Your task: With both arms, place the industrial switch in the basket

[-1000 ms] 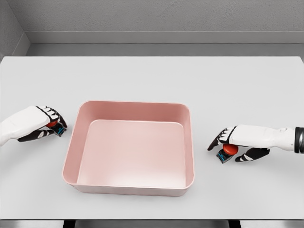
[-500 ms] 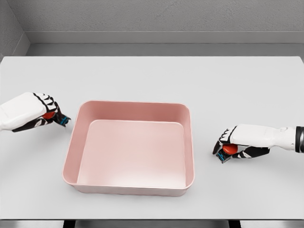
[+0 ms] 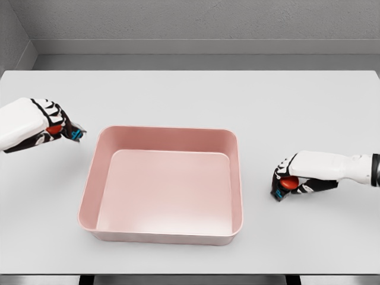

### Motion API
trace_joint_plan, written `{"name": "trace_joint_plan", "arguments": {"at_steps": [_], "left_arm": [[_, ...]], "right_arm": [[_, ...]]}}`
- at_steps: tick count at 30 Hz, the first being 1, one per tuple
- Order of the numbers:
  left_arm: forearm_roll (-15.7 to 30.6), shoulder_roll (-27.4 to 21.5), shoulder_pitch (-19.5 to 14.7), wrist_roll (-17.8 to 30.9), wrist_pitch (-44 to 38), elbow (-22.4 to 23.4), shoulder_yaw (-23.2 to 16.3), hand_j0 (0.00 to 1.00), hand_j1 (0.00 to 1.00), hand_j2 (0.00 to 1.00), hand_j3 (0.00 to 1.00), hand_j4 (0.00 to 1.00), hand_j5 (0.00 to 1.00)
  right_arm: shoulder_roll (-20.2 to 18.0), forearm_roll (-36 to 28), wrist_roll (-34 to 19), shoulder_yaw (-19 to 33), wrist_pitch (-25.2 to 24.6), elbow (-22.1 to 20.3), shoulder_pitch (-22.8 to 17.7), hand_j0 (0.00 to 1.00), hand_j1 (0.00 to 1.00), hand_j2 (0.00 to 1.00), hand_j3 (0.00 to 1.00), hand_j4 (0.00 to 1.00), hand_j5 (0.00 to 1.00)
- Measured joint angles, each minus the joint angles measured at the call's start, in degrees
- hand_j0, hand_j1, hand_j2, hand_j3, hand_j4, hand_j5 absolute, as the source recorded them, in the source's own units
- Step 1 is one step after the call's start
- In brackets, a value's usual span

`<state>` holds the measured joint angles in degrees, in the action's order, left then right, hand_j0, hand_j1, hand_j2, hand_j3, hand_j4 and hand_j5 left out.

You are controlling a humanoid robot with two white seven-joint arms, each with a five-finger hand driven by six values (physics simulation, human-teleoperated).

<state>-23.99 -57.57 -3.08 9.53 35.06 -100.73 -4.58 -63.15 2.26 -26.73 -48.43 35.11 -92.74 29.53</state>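
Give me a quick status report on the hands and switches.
Left hand shut on left switch. Right hand shut on right switch. Basket empty, path clear.

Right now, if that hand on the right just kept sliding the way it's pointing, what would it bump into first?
The right hand, closed on a red-buttoned switch, points left, toward the pink basket. The basket's right wall looks like the first thing in its path, with only bare table between, though the hand's height above the table is unclear.

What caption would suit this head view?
Each robot hand, left and right, grips a red switch beside an empty pink basket.
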Motion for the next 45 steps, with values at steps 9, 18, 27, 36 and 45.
{"name": "trace_joint_plan", "arguments": {"at_steps": [9, 18, 27, 36, 45], "left_arm": [[1.32, 0.74, -2.64, 0.0, 0.0, -0.32, 0.9, 0.39, 0.39, 0.39, 0.39, 0.39, 0.39], [2.21, 3.02, -4.48, -0.05, 0.01, -0.41, 0.41, 0.39, 0.39, 0.39, 0.39, 0.39, 0.39], [2.25, 7.2, -5.98, 0.33, 0.0, -0.42, -3.83, 0.39, 0.39, 0.39, 0.39, 0.39, 0.39], [2.05, 9.41, -7.91, 0.68, 0.01, -0.42, -9.55, 0.39, 0.39, 0.39, 0.39, 0.39, 0.39], [1.78, 10.39, -8.0, 0.77, 0.01, -0.42, -14.92, 0.39, 0.39, 0.39, 0.39, 0.39, 0.39]], "right_arm": [[-0.1, -0.08, 0.07, 0.45, 0.01, -0.15, 2.11, 0.5, 0.5, 0.5, 0.5, 0.5, 0.5], [-0.11, -0.23, 0.15, 0.49, 0.01, -0.43, 3.87, 0.5, 0.5, 0.5, 0.5, 0.5, 0.5], [-0.12, -0.51, 0.19, 0.49, 0.02, -0.87, 5.27, 0.5, 0.5, 0.5, 0.5, 0.5, 0.5], [-0.03, -0.9, 0.39, 0.49, 0.01, -1.22, 7.3, 0.5, 0.5, 0.5, 0.5, 0.5, 0.5], [0.29, -1.38, 0.52, 0.49, 0.01, -1.38, 8.88, 0.5, 0.5, 0.5, 0.5, 0.5, 0.5]]}}
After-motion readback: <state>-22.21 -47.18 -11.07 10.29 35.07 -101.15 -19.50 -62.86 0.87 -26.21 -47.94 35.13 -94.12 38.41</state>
